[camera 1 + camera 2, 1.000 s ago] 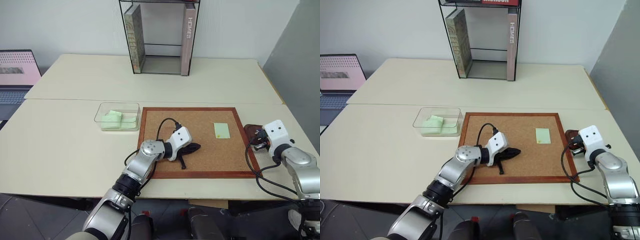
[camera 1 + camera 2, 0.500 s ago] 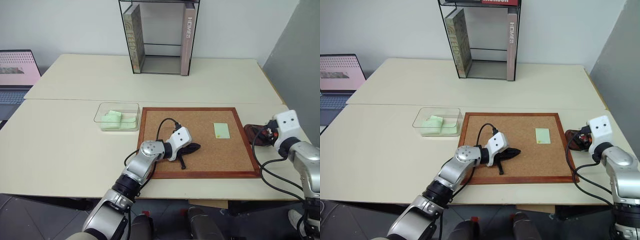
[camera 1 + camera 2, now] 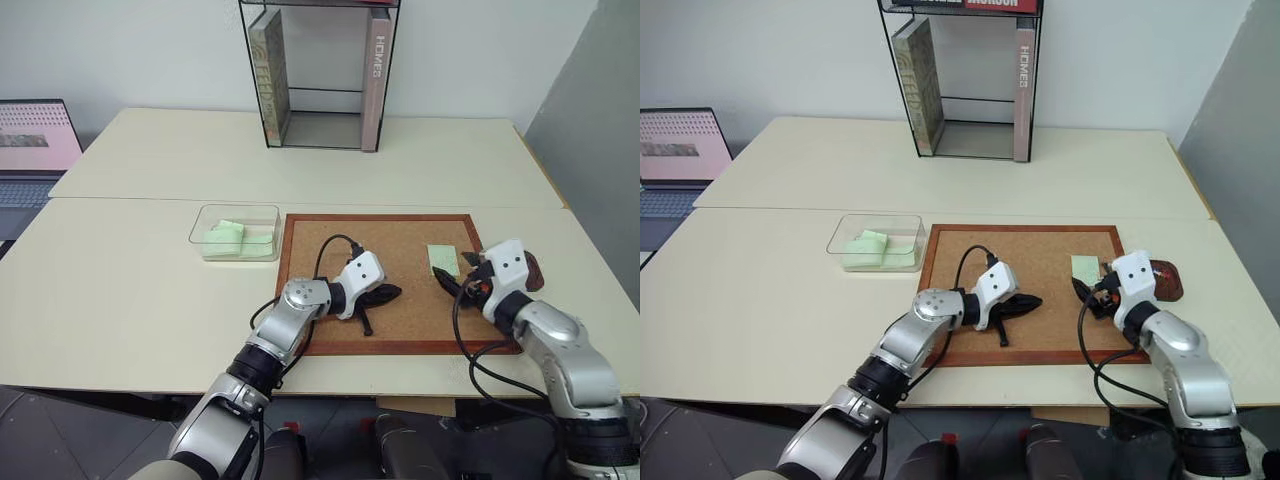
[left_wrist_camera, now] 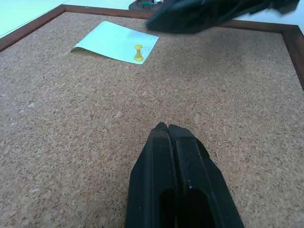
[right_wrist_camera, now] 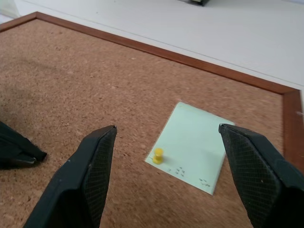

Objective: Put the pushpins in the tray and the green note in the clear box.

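Pushpin one, yellow [image 5: 158,155], pins the green note [image 5: 194,147] to the corkboard [image 3: 400,320]; a green pin [image 4: 151,4] appears to lie in the tray [image 3: 1167,279] already. The right gripper [image 5: 166,178], wide open and empty, hovers near the yellow pin. Next it should close on the pinhead and pull straight out. The left gripper [image 4: 167,130] rests shut and empty on the cork; the clear box [image 3: 236,233] waits beside the board.

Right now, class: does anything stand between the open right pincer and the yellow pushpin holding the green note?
Nothing visible does. The right pincer faces the yellow pushpin on the green note across bare corkboard.
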